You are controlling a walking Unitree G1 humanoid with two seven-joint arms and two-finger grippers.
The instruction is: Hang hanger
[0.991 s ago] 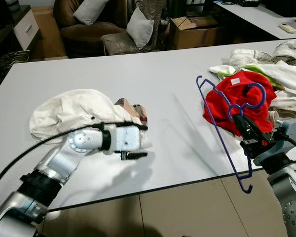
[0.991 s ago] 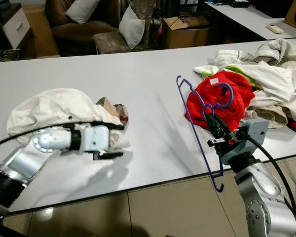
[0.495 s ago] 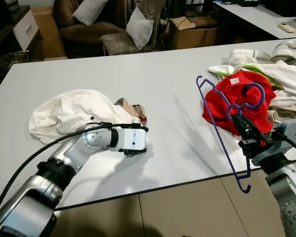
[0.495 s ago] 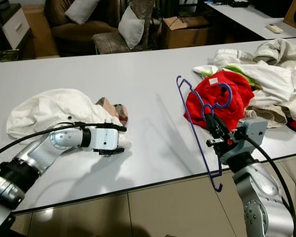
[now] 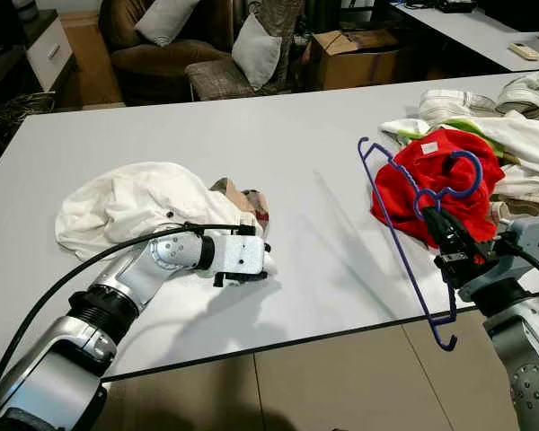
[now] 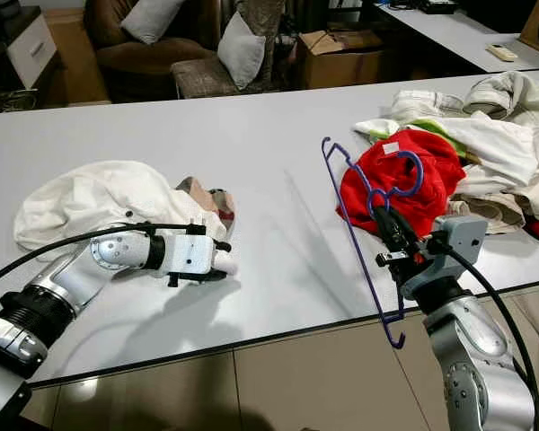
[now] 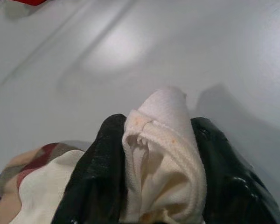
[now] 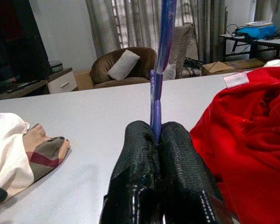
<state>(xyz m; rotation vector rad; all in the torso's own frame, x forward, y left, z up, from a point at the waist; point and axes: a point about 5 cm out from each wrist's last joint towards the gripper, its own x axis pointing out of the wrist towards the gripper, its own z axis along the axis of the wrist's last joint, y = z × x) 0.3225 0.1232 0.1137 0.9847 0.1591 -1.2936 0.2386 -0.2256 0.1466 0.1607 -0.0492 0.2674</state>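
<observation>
A purple wire hanger (image 5: 397,235) hangs tilted over the table's front right edge, its hook up by a red garment (image 5: 440,180). My right gripper (image 5: 434,218) is shut on the hanger just below the hook; the right wrist view has the wire (image 8: 164,37) rising from between the closed fingers (image 8: 177,154). At the left lies a white garment (image 5: 130,202) with a plaid lining (image 5: 242,196). My left gripper (image 5: 256,265) sits at its near right edge, shut on a fold of white cloth (image 7: 163,140) squeezed between both black fingers (image 7: 100,172).
The white table (image 5: 251,126) runs wide, its front edge close to me with tiled floor below. A heap of light clothes (image 5: 521,135) lies at the back right. Beyond the table stand a brown sofa with cushions (image 5: 162,54) and a cardboard box (image 5: 355,54).
My left gripper moved down a little at the white garment's edge and closed on a fold of it. The right arm and hanger have stayed put.
</observation>
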